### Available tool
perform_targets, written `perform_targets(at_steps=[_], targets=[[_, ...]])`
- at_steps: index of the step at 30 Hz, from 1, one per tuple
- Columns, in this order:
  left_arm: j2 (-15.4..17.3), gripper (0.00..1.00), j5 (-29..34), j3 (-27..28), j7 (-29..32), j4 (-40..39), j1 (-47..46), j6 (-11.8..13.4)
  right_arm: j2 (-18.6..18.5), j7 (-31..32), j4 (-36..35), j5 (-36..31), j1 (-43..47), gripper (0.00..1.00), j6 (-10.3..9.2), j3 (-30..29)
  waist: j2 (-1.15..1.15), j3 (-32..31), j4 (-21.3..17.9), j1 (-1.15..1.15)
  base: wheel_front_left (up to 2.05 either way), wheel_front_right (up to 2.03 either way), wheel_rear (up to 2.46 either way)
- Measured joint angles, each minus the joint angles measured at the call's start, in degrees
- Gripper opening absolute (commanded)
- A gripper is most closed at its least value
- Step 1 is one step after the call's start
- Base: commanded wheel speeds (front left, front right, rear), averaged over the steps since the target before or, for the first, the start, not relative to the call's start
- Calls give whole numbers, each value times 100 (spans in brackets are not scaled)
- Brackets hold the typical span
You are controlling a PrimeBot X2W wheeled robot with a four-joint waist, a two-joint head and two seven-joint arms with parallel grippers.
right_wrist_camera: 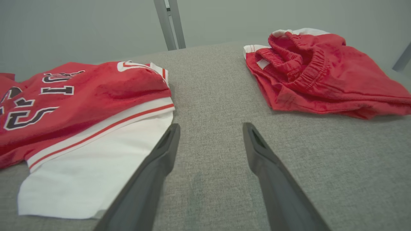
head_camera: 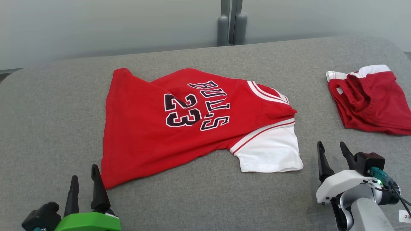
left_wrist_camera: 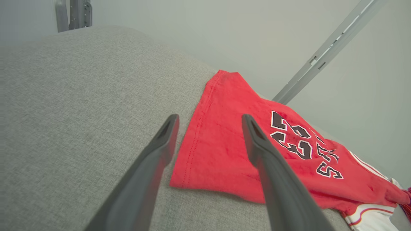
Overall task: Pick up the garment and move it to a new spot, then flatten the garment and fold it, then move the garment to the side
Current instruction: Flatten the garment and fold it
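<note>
The garment (head_camera: 192,125) is a red jersey with "BULLS 23" lettering and a white sleeve, lying partly spread and rumpled on the grey cushioned surface (head_camera: 51,122). My left gripper (head_camera: 85,179) stands open at the lower left, just in front of the jersey's near-left hem corner (left_wrist_camera: 192,173), with nothing between its fingers. My right gripper (head_camera: 332,150) is open at the lower right, just right of the white sleeve (right_wrist_camera: 96,173), and holds nothing. In the right wrist view the left finger (right_wrist_camera: 160,160) lies beside the sleeve's edge.
A second red garment (head_camera: 369,102), bunched shorts with white trim, lies at the right edge of the surface (right_wrist_camera: 321,77). A grey metal post (head_camera: 231,22) stands behind the far edge against a pale wall. Bare grey fabric lies left of the jersey and between the two garments.
</note>
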Motion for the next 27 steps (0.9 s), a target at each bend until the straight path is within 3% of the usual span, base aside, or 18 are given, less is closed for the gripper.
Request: perform_targets(at_steps=[14, 27], targets=[[159, 100, 132, -7, 34, -323, 192, 172, 1, 424, -1464, 229, 417, 100, 0, 354, 0, -331, 10, 0, 0, 0, 0], [207, 100, 198, -131, 127, -442, 374, 240, 1, 643, -2175, 368, 644, 100, 0, 737, 0, -574, 22, 0, 0, 0, 0]])
